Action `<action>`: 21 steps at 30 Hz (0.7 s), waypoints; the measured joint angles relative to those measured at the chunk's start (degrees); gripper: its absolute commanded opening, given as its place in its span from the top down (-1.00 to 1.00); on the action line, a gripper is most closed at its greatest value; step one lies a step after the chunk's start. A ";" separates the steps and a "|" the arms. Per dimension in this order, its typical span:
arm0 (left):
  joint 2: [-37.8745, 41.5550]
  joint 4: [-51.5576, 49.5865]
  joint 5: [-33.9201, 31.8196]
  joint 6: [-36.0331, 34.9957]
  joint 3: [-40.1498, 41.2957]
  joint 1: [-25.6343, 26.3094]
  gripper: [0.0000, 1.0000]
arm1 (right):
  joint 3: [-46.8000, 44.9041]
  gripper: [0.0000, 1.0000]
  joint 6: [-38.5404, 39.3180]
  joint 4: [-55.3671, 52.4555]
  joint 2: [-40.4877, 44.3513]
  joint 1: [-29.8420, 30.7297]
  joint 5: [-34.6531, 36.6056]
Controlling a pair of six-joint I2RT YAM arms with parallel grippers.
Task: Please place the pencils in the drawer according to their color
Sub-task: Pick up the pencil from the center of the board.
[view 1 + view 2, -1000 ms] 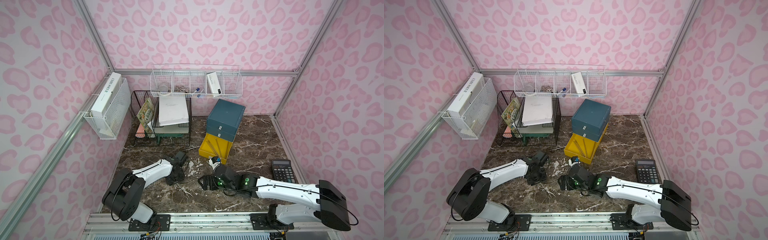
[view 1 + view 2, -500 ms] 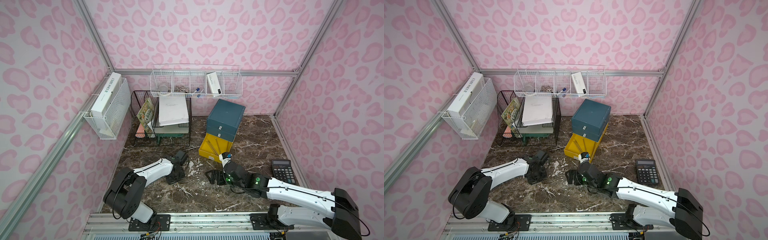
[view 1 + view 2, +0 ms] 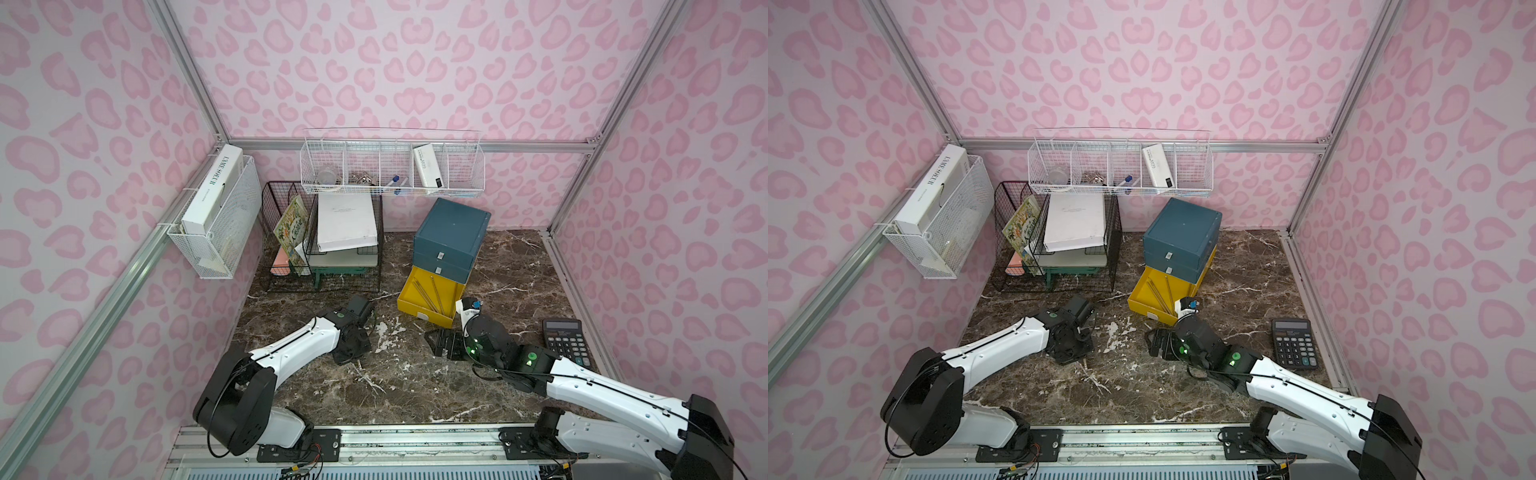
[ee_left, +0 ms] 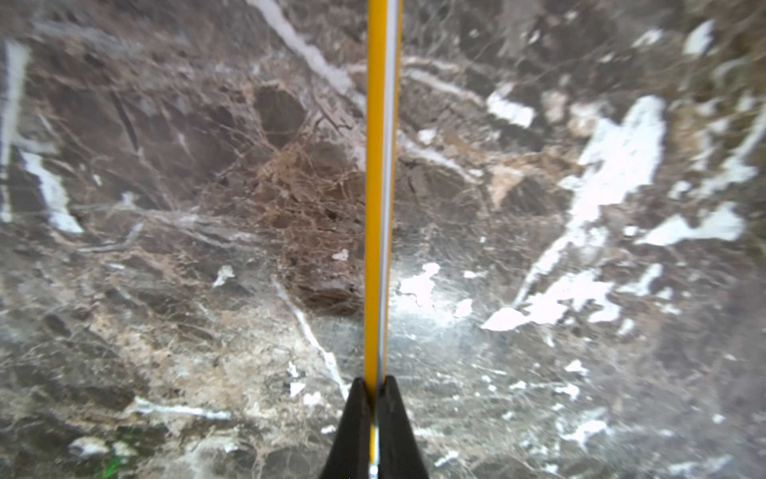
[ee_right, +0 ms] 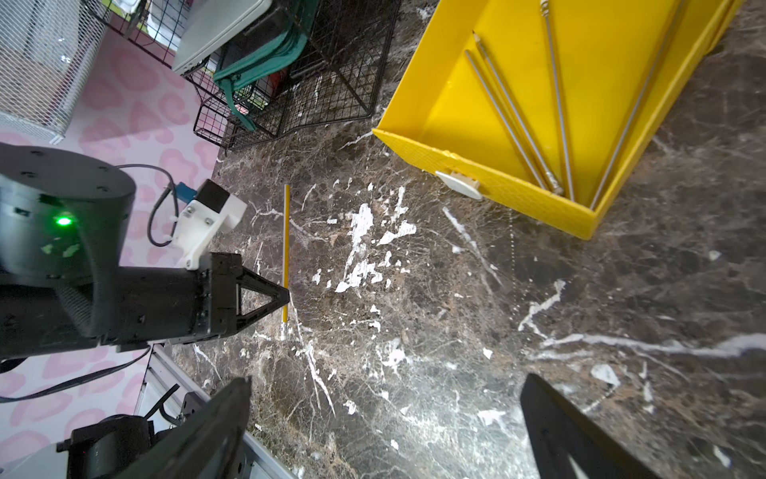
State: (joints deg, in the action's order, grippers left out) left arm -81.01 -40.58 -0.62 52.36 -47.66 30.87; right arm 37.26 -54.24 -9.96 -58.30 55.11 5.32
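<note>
My left gripper (image 4: 375,379) is shut on a yellow pencil (image 4: 378,186) that runs straight out from its jaws over the marble table. The right wrist view shows that pencil (image 5: 286,244) low over the marble, with the left gripper (image 5: 286,296) pinching it near its pale end. The dark-teal drawer cabinet (image 3: 453,232) stands at the back. Its lowest, yellow drawer (image 3: 424,311) is pulled open and holds several thin pencils (image 5: 514,124). My right gripper (image 5: 387,379) is open and holds nothing, hovering over the table in front of the yellow drawer (image 5: 518,195).
A black calculator (image 3: 567,343) lies at the right, close to my right arm. A black wire file rack (image 3: 324,249) with papers and books stands at the back left. White wire baskets hang on the back wall (image 3: 392,174) and on the left wall (image 3: 216,224).
My left gripper has closed on the yellow pencil. My right arm has shifted to the right, towards the yellow drawer, and has stayed open.
</note>
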 measured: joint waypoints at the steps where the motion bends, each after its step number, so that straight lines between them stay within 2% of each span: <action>1: 0.44 -0.39 0.13 0.00 -0.37 0.11 1.00 | -0.13 -1.00 -0.11 0.07 0.22 -0.55 -0.22; 11: 2.19 -2.45 0.98 0.44 -6.49 2.73 1.00 | -0.20 -1.00 -0.17 0.83 2.05 -4.85 -3.06; 21: -4.96 -1.70 0.94 1.88 -17.62 6.97 1.00 | -0.04 -1.00 0.13 0.55 5.38 -10.78 -5.01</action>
State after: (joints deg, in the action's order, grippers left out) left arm -85.97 -42.28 0.32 54.24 -65.28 37.85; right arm 37.21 -54.11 -9.41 -52.93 44.34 0.32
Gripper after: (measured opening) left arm 0.068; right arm 0.997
